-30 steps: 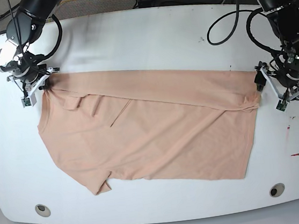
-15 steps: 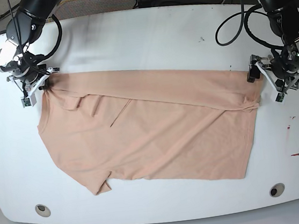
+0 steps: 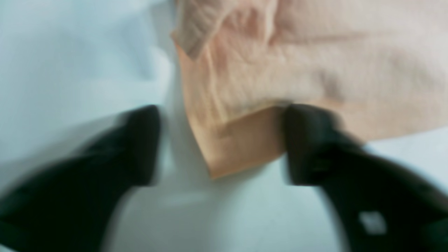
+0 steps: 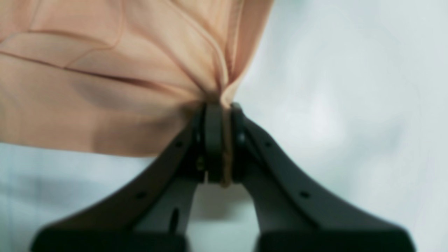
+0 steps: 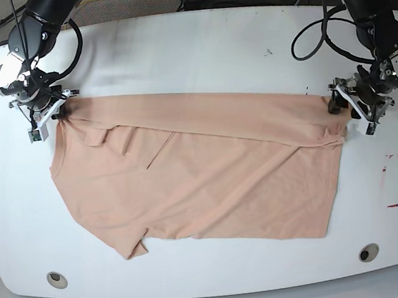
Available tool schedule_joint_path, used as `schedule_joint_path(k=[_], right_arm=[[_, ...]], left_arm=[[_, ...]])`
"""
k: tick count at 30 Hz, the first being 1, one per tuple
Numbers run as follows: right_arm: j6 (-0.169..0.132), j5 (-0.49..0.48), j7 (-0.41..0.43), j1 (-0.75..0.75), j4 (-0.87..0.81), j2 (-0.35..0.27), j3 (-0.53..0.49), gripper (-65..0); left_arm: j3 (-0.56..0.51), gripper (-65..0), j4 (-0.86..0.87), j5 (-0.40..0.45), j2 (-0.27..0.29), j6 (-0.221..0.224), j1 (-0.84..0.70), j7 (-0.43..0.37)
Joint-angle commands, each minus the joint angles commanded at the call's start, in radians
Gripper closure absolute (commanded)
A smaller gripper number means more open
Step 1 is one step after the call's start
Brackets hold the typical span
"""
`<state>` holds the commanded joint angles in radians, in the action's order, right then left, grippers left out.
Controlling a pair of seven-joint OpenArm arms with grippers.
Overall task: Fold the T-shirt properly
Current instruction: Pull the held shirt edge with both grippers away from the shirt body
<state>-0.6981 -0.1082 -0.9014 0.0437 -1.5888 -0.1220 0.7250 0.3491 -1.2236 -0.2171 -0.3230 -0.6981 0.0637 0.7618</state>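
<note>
The right gripper [image 4: 219, 115] pinches a bunched corner of the peach T-shirt [image 5: 202, 174], jaws clamped tight; the left gripper [image 3: 220, 143] stands wide open astride the opposite folded corner. Soft, creased cotton lies spread across the smooth white table [image 5: 195, 49], bare margins all round.

Motion-blurred left gripper [image 3: 220, 143] fingers, T-shirt [image 3: 280, 70] weave indistinct

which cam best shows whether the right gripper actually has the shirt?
Right wrist view: the right gripper is shut on a bunched corner of the T-shirt, cloth visible between the jaws. Base view shows it small at the shirt's corner. Left wrist view doesn't show it.
</note>
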Motion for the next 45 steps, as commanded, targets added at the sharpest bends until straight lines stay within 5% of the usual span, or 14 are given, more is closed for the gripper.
schedule_joint_path(k=[5,16,28,39,42,45], right_arm=[[0.000,0.002,-0.003,0.009,0.000,-0.002,0.000,0.0],[0.000,0.002,-0.003,0.138,-0.130,-0.031,-0.086,0.0],[0.000,0.003,-0.080,0.311,-0.307,-0.035,-0.080,0.0],[0.000,0.002,-0.081,0.400,-0.342,-0.046,-0.083,-0.5],[0.000,0.002,-0.081,0.399,-0.342,-0.046,-0.084,-0.6],[0.000,-0.005,-0.081,0.405,-0.342,-0.046,-0.086,-0.6]], left_arm=[[0.000,0.0,0.000,0.003,-0.005,0.000,-0.008,0.003],[0.072,0.0,-0.226,0.002,-0.005,0.000,-0.199,0.127],[0.146,0.0,-0.539,-0.003,0.002,0.000,-0.520,0.129],[0.224,0.0,-0.617,-0.005,0.043,0.000,-0.658,0.129],[0.222,-5.3,-0.621,-0.005,0.043,0.000,-0.667,0.129],[0.226,-18.9,-0.621,-0.005,0.043,0.000,-0.669,0.129]])
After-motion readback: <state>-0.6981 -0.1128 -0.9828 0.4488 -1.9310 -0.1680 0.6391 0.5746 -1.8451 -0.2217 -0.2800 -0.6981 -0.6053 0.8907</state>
